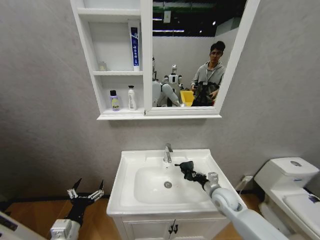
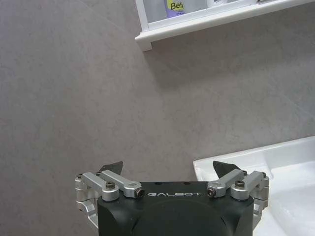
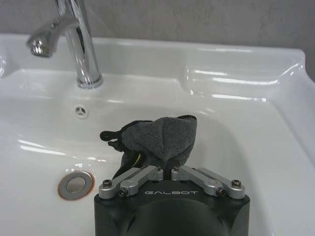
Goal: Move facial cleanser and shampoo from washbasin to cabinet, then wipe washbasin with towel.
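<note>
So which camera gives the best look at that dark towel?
The right wrist view: the towel sits close up, bunched in the right claw over the washbasin. In the head view it is a small dark lump. The left wrist view faces the wall.

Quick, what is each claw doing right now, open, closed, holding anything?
Left claw: open, holding nothing, low beside the washbasin.
Right claw: closed on the towel, over the basin bowl near the tap.
</note>
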